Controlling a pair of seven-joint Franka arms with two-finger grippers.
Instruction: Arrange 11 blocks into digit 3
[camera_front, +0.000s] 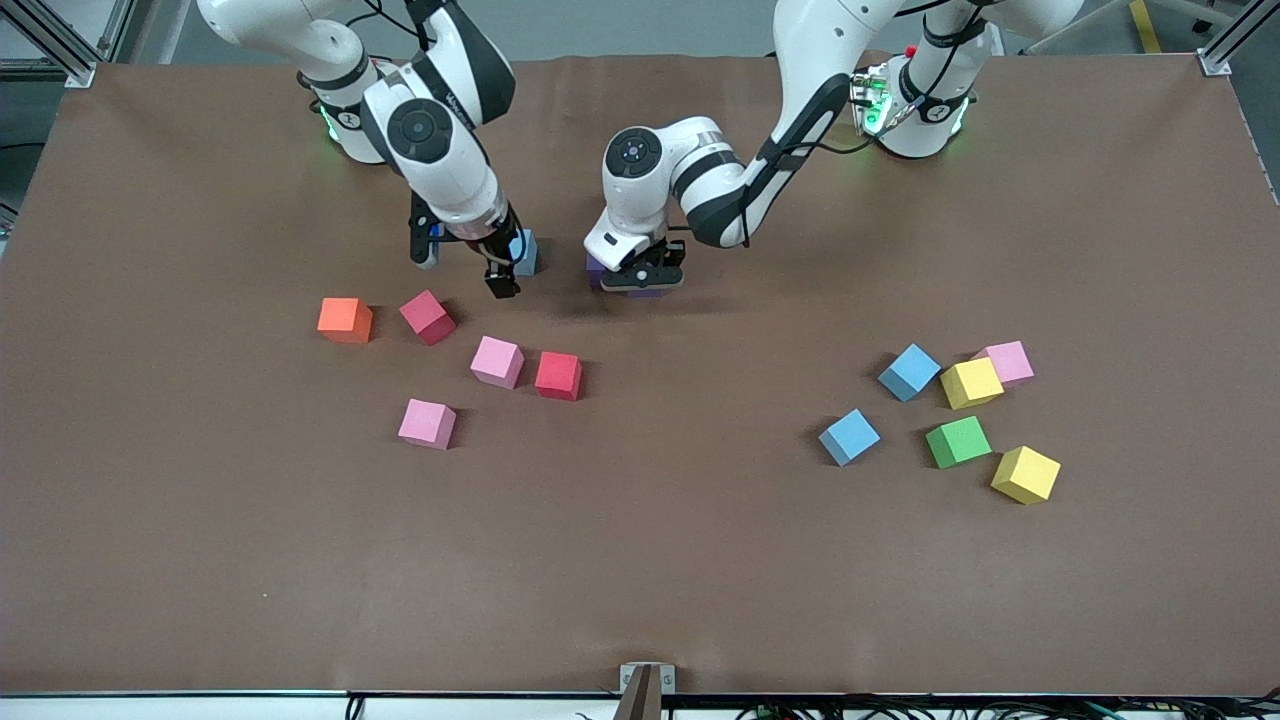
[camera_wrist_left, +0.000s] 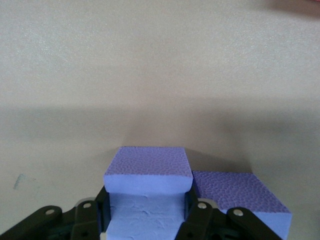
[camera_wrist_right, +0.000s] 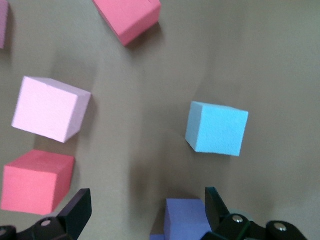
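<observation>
Just above the middle of the front view, the left gripper (camera_front: 645, 277) is down at the brown table (camera_front: 640, 560), its jaws pinching a purple matte foam cube (camera_wrist_left: 148, 170). In the left wrist view that cube sits squarely between the two black fingers (camera_wrist_left: 199, 216) at the bottom centre of the frame. A second purple foam cube (camera_wrist_left: 240, 197) lies just beside it at the lower right, outside the jaws.

The right gripper (camera_front: 470, 270) hangs over the table in the upper left-centre of the front view, jaws spread wide and holding nothing. In the right wrist view a light blue foam cube (camera_wrist_right: 217, 128) lies right of centre, clear of the fingertips (camera_wrist_right: 77, 207) at the bottom edge.

The other cubes lie scattered: a bright red cube (camera_front: 558, 375) and two pink ones left of centre, and a green cube (camera_front: 958, 441) with yellow and blue ones at the right.
</observation>
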